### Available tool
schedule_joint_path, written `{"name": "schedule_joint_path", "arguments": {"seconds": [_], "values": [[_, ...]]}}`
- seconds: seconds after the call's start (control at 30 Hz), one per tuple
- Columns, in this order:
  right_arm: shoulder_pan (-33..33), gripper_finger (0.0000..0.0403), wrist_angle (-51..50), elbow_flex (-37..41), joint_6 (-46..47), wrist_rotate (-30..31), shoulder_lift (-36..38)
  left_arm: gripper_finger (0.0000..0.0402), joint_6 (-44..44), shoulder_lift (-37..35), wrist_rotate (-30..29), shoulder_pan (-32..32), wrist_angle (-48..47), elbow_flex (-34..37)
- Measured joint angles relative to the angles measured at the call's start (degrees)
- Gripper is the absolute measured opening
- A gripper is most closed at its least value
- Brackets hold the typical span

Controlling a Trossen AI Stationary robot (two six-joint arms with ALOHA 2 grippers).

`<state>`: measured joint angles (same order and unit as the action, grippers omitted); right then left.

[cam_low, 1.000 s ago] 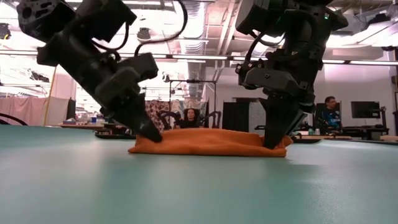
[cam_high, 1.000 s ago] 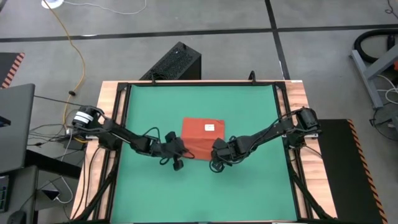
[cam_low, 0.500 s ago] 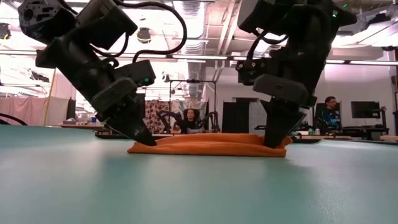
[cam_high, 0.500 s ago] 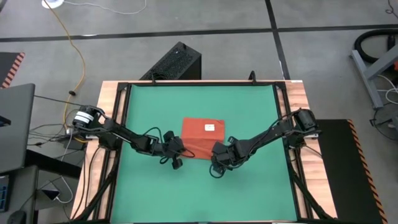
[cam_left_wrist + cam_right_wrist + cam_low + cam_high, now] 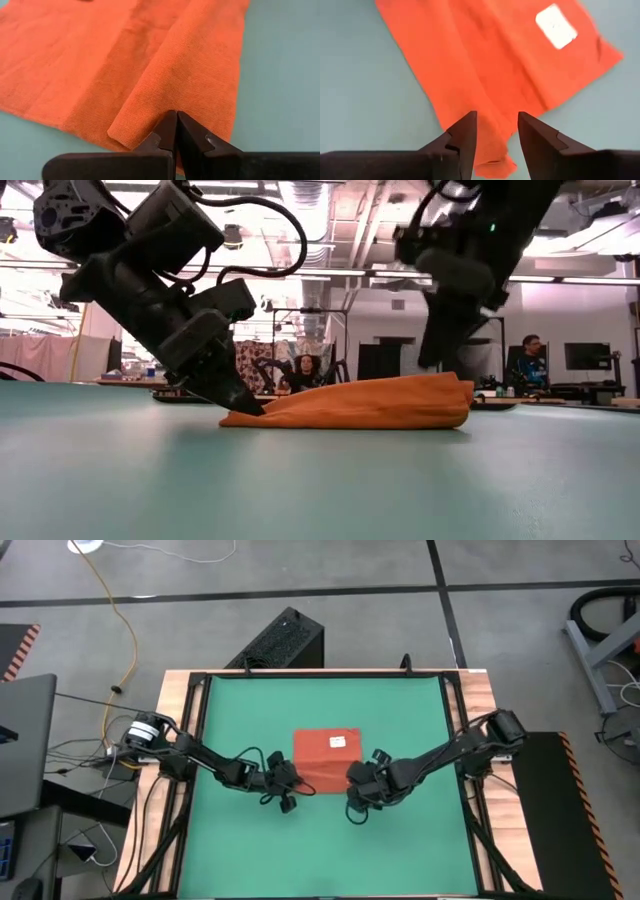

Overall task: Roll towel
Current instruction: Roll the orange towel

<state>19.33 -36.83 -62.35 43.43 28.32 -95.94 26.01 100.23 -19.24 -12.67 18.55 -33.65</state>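
So the orange-red rectangular cloth towel [image 5: 327,754] sits about mid-way across the green table mat [image 5: 240,710], its small white tag [image 5: 338,743] on the side away from the arms. The left gripper [image 5: 175,131] has its fingers pinched together on a raised fold at the towel's near left corner. The right gripper [image 5: 494,131] hangs over the near right corner with fingers spread apart and nothing between them. That right edge looks puffed up higher than the left, though the low view is a bit murky there
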Motion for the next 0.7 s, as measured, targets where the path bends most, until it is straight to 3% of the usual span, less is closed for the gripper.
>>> {"name": "schedule_joint_path", "arguments": {"seconds": [0.17, 0.23, 0.4, 0.6, 0.7], "values": [[3.36, 0.0152, 2.53, 2.56, -0.32, 8.67, 4.14, 0.0000, 0.06, -0.64, 0.49, 0.04, -0.07, 0.02], [5.25, 0.0141, 8.80, 5.30, -2.37, 12.24, 5.40, 0.0000, 0.12, -0.64, 0.58, 0.04, -0.09, 0.02], [7.40, 0.0106, 28.55, 14.60, -10.97, 11.94, 5.88, 0.0000, 0.65, -0.62, 1.45, 0.07, 0.25, 0.07], [5.05, 0.0081, 37.72, 23.03, -10.73, 11.81, 5.93, 0.0000, 2.52, -0.60, 2.09, 0.09, 0.37, 0.11], [3.36, 0.0076, 42.25, 26.17, -10.48, 8.65, 5.92, 0.0000, 3.27, -0.57, 2.31, 0.09, 0.56, 0.13]]}}
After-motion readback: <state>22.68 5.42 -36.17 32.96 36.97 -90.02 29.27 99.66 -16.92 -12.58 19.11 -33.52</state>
